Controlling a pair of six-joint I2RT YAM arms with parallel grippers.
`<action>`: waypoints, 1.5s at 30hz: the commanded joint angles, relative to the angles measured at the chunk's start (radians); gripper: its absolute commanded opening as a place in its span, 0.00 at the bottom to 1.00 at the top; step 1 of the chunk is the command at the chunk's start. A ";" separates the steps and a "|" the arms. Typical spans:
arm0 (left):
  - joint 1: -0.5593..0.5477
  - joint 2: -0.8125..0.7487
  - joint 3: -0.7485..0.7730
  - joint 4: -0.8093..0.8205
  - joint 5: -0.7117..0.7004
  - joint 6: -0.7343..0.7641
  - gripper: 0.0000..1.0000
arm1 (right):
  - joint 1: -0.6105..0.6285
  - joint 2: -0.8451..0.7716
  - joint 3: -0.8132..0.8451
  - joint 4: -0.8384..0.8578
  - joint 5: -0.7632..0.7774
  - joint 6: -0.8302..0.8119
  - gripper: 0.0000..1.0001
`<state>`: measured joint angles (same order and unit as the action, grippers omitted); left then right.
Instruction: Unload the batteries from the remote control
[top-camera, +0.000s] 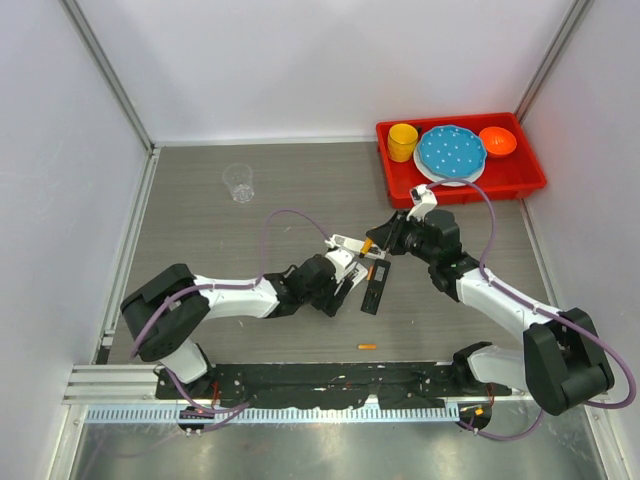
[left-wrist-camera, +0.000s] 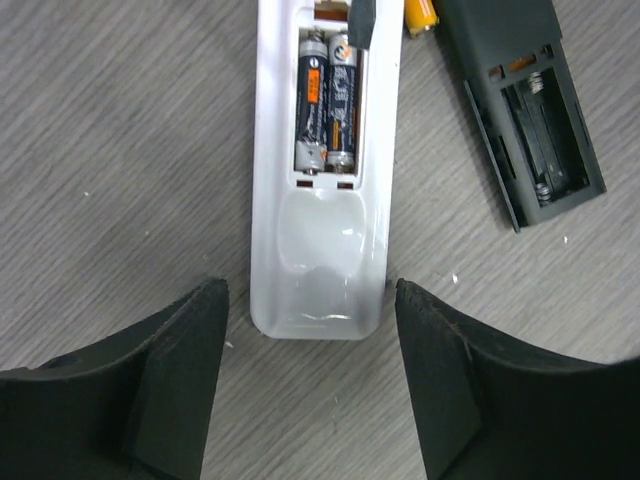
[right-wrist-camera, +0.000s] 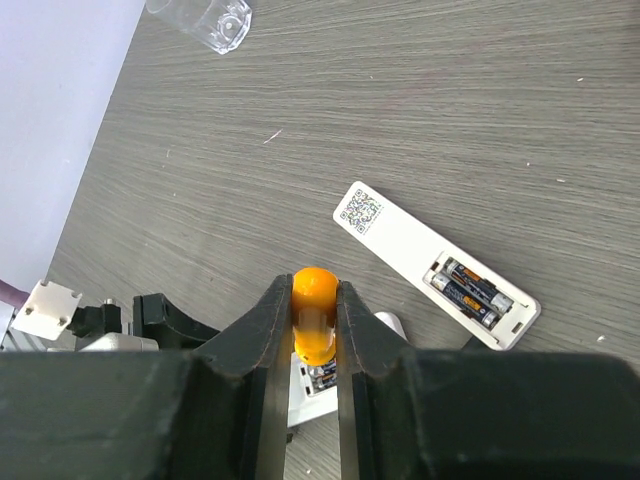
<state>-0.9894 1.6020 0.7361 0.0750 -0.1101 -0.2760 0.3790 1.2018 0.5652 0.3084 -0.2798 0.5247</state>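
Orange-handled tool (right-wrist-camera: 315, 335) is clamped in right gripper (right-wrist-camera: 313, 292), tip at batteries (left-wrist-camera: 327, 105) seated in white remote (left-wrist-camera: 318, 250). Left gripper (left-wrist-camera: 310, 298) is spread astride remote, ungripped, so prying may skid it.

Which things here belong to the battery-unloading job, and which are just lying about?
Job: white remote, its two batteries, black remote, loose orange battery, orange-handled tool.
Lying about: clear cup, red tray, yellow cup, blue plate, orange bowl.
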 joint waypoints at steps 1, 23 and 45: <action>-0.020 0.039 -0.006 0.059 -0.057 0.020 0.66 | -0.005 -0.012 0.036 0.044 0.025 -0.015 0.01; -0.046 0.068 -0.018 0.035 -0.074 0.027 0.38 | -0.005 0.084 -0.037 0.199 0.090 -0.065 0.01; -0.046 0.068 -0.017 0.035 -0.068 0.024 0.37 | 0.061 0.036 -0.024 0.071 0.174 -0.134 0.01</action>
<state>-1.0275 1.6470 0.7467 0.1314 -0.2008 -0.2462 0.4133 1.2839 0.5240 0.4347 -0.1547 0.4526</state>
